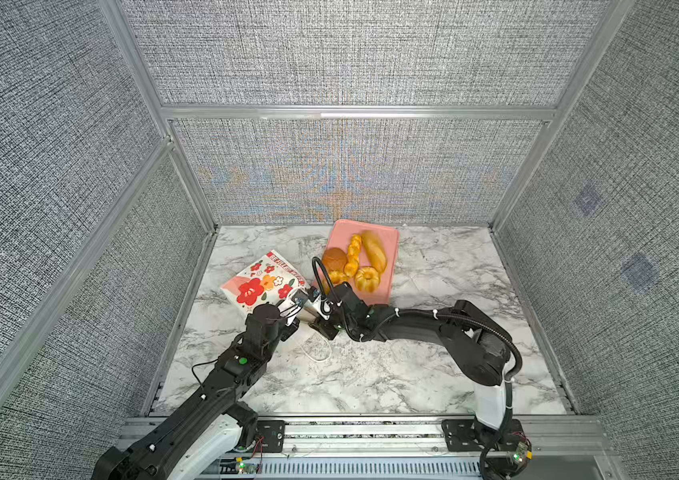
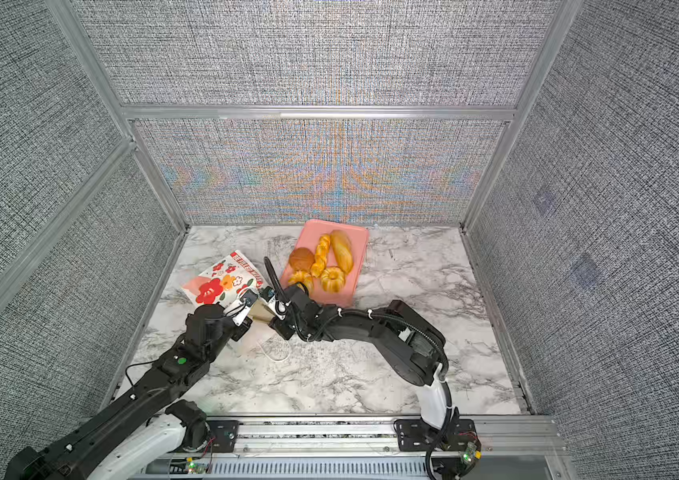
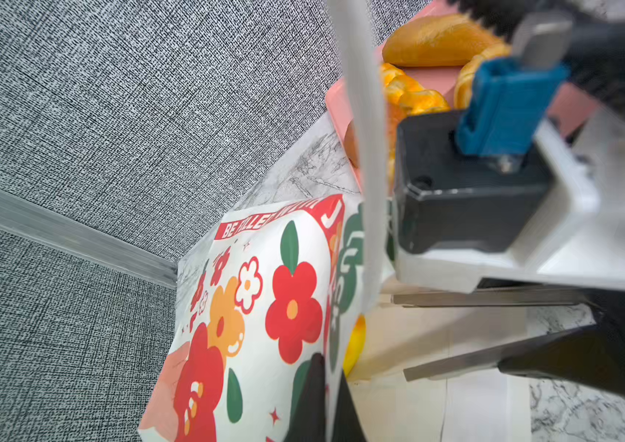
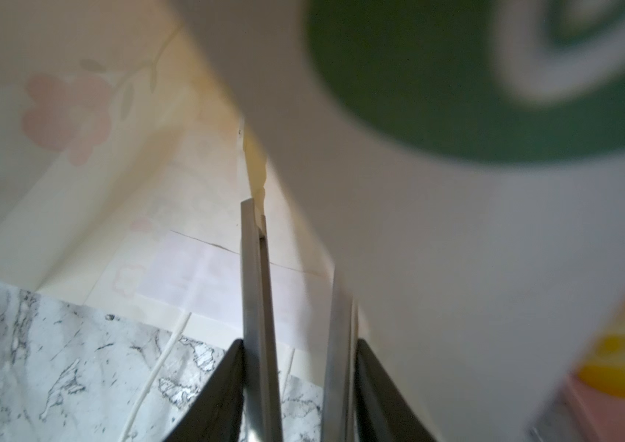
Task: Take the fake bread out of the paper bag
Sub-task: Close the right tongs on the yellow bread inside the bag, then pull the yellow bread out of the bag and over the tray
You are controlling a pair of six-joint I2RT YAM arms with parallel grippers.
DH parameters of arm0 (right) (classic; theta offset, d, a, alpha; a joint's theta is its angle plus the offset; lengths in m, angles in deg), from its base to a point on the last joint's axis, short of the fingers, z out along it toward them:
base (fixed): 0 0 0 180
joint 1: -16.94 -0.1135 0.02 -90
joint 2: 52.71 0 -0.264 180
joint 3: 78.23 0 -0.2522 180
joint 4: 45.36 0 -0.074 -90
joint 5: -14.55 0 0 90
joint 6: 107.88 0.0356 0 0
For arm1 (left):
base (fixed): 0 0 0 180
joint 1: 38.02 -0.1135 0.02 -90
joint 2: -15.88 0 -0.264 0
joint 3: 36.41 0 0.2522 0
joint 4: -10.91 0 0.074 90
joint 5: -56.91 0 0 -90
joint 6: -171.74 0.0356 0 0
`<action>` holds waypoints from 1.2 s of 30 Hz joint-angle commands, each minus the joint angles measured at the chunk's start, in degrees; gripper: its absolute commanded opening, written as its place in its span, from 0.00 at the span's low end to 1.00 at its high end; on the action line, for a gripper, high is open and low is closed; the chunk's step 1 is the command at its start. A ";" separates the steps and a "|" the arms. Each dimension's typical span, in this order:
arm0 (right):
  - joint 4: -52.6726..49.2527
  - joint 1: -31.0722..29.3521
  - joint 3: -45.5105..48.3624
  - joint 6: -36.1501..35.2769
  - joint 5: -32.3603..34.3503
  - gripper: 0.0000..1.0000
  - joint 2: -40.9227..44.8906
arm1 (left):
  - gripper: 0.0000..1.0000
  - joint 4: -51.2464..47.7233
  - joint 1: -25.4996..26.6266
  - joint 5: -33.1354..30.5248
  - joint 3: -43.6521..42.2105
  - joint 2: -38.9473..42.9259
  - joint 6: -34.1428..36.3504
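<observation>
The paper bag (image 1: 265,282) (image 2: 225,280) lies on its side on the marble table, with its mouth toward the arms. My left gripper (image 1: 285,307) (image 3: 328,367) is shut on the upper edge of the bag (image 3: 265,306) at the mouth. My right gripper (image 1: 304,311) (image 4: 297,245) reaches into the mouth, partly open and closing, its long metal fingers (image 3: 475,298) still apart. A yellow piece of fake bread (image 3: 356,342) shows just inside the bag. Several pieces of bread lie on the pink tray (image 1: 387,237): a round bun (image 1: 334,259), a twisted stick (image 1: 353,253), a long loaf (image 1: 375,249) and a ring cake (image 1: 366,279).
One white cord handle (image 1: 319,353) of the bag trails on the marble in front of the mouth. The tray (image 2: 312,232) sits at the back by the grey fabric wall. Metal frame rails edge the table on all sides.
</observation>
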 commanded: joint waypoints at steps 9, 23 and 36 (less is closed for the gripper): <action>-11.89 -0.55 -0.74 0.55 -2.54 0.21 3.02 | 0.00 5.43 -0.07 -1.09 0.97 -2.89 -2.59; -17.91 -2.47 6.47 10.75 -0.84 0.00 16.19 | 0.00 6.50 0.04 -3.83 0.36 -3.73 -5.41; -24.48 -2.39 9.63 21.86 4.20 0.00 24.37 | 0.00 4.76 0.02 -12.24 5.83 -10.13 -14.61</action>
